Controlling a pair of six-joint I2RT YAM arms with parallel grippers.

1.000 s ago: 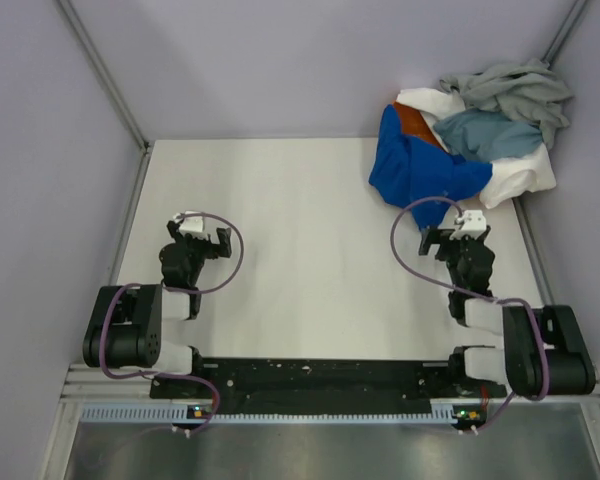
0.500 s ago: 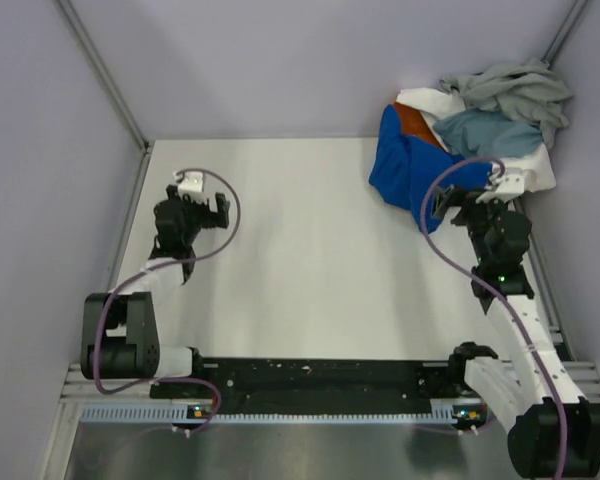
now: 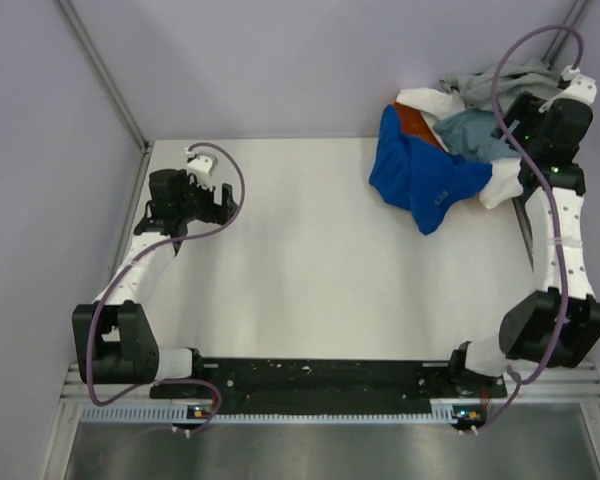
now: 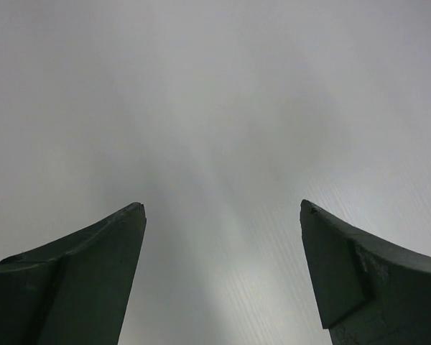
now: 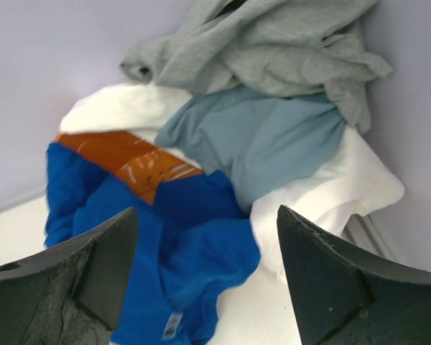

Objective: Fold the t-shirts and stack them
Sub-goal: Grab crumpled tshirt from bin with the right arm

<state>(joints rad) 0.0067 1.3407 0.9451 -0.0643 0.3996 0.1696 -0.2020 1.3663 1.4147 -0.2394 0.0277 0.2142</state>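
Note:
The t-shirts lie crumpled in a pile at the table's back right corner. The royal blue one (image 3: 425, 180) is in front, spread toward the table's middle. An orange one (image 3: 412, 122) peeks out behind it. A slate-blue one (image 3: 475, 132) lies on a white one (image 3: 510, 182). My right gripper (image 3: 528, 140) hangs open above the pile's right side. In its wrist view (image 5: 207, 210) I see the royal blue (image 5: 165, 244), orange (image 5: 122, 162), slate-blue (image 5: 266, 144) and white (image 5: 323, 194) shirts between the fingers. My left gripper (image 3: 220, 203) is open and empty over bare table (image 4: 223, 208).
A grey-green garment (image 3: 505, 85) tops the pile against the back wall and also shows in the right wrist view (image 5: 273, 43). Lilac walls close the table (image 3: 300, 260) at the back and both sides. The right wall stands close beside my right arm.
My right arm has stretched from the near right up to the back right corner, over the pile. My left arm has reached farther back. Both grippers stay open.

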